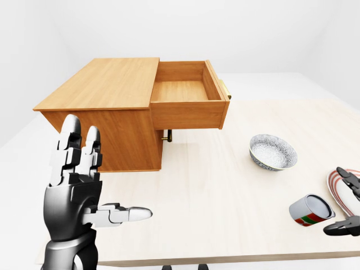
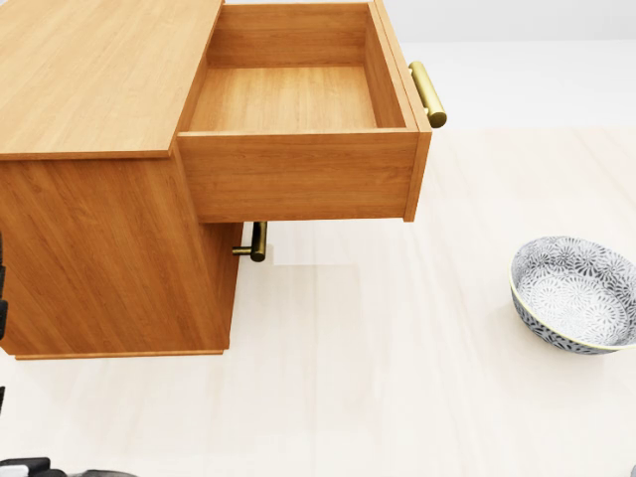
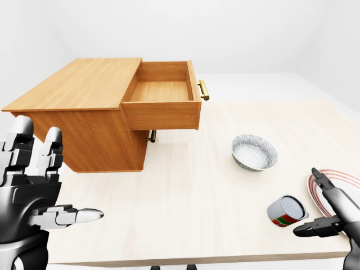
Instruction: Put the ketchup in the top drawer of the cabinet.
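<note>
The wooden cabinet (image 1: 101, 84) stands at the upper left of the table, with its top drawer (image 2: 288, 99) pulled open and nothing inside. No ketchup bottle is recognisable. A can with a red and green label (image 3: 287, 211) lies on its side at the lower right. My left hand (image 1: 107, 174) is raised at the lower left, below the cabinet in the view, open with fingers spread and holding nothing. At the lower right edge my right hand (image 3: 309, 202) is open, just right of the can and apart from it.
A patterned grey bowl (image 2: 574, 293) sits right of the cabinet. A red-striped plate (image 3: 337, 180) lies at the right edge under my right hand. The drawer's brass handle (image 2: 427, 94) juts rightward, and a lower drawer handle (image 2: 256, 241) shows beneath it.
</note>
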Robot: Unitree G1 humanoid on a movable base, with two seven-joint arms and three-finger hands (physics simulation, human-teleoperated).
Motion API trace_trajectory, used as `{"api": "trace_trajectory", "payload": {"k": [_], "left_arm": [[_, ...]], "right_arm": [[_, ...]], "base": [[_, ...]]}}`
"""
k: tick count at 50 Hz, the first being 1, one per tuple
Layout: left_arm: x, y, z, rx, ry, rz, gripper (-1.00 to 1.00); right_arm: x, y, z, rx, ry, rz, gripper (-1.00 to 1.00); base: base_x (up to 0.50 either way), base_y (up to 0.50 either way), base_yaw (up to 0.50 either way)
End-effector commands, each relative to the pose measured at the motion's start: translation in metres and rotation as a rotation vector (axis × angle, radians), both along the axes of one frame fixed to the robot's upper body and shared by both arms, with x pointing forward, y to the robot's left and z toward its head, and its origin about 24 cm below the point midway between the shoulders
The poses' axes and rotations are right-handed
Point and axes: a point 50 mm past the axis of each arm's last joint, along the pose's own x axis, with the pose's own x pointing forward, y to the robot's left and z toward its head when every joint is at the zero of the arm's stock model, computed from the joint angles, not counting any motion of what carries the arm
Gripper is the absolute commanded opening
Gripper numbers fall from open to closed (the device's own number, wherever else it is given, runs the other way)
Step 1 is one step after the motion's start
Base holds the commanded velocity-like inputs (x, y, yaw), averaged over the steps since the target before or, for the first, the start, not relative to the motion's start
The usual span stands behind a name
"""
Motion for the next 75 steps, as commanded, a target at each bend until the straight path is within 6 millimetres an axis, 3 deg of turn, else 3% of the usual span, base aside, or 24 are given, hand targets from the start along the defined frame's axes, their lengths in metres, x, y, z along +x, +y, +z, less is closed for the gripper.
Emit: {"api": "trace_trajectory", "payload": {"k": [1, 22, 37, 51, 67, 68, 69, 70, 71, 72, 75], "left_arm": [[-0.001, 0.002, 0.002, -0.001, -0.011, 0.005, 1.00], [0.001, 0.001, -0.001, -0.002, 0.002, 0.007, 1.00], [0.001, 0.001, -0.001, -0.001, 0.002, 0.004, 1.00], [0.002, 0.003, 0.000, -0.002, -0.003, 0.011, 1.00], [0.002, 0.003, 0.000, -0.004, -0.002, 0.014, 1.00], [0.002, 0.003, 0.000, -0.005, -0.002, 0.015, 1.00], [0.002, 0.003, -0.001, -0.005, -0.001, 0.016, 1.00], [0.003, 0.003, -0.001, -0.005, 0.002, 0.016, 1.00], [0.003, 0.003, -0.001, -0.006, 0.002, 0.016, 1.00], [0.003, 0.003, -0.002, -0.006, 0.004, 0.015, 1.00], [0.004, 0.003, -0.002, -0.006, 0.005, 0.017, 1.00]], "right_arm": [[-0.001, -0.003, -0.005, 0.004, 0.029, -0.008, 1.00], [0.010, -0.003, -0.018, 0.043, 0.089, 0.017, 1.00], [0.005, -0.005, -0.029, 0.075, 0.133, 0.004, 1.00], [0.019, -0.003, -0.037, 0.115, 0.156, 0.038, 1.00], [0.014, -0.003, -0.046, 0.129, 0.202, 0.035, 1.00], [0.014, -0.003, -0.047, 0.133, 0.204, 0.034, 0.68], [0.014, -0.003, -0.048, 0.137, 0.206, 0.033, 0.52], [0.012, -0.002, -0.050, 0.140, 0.213, 0.033, -0.62], [0.012, -0.001, -0.050, 0.139, 0.212, 0.034, -0.88], [0.011, -0.001, -0.051, 0.142, 0.215, 0.033, -1.00], [0.009, -0.002, -0.053, 0.147, 0.222, 0.027, -1.00]], "base": [[0.00, 0.00, 0.00], [0.00, 0.00, 0.00], [0.00, 0.00, 0.00], [0.00, 0.00, 0.00], [0.00, 0.00, 0.00], [0.00, 0.00, 0.00], [0.00, 0.00, 0.00], [0.00, 0.00, 0.00], [0.00, 0.00, 0.00], [0.00, 0.00, 0.00], [0.00, 0.00, 0.00]]}}
